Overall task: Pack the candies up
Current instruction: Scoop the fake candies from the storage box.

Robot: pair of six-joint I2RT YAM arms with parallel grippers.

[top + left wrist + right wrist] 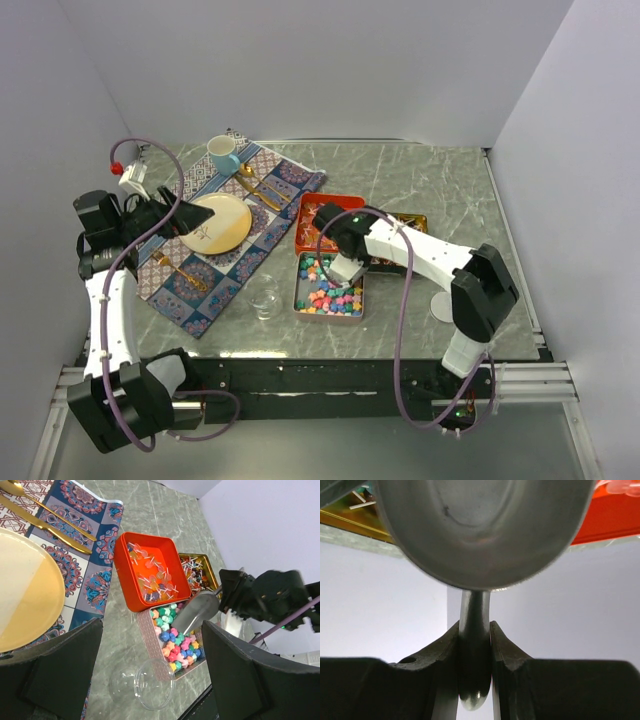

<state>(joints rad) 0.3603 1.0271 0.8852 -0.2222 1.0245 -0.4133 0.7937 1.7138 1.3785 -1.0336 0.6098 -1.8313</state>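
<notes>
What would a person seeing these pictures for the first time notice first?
Probably the bright pastel star-shaped candies filling a pale rectangular tin near the front centre. The right gripper holds a shiny silver metal scoop tilted toward them, beside an orange-red square tin.

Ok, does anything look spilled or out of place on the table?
No spill: the candies sit inside their tins, and the scoop is in the right gripper. Only the placemat lies diagonal to the table edge.

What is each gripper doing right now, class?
Left gripper: open, holding nothing.
Right gripper: closed on the silver scoop, by its handle.
</notes>
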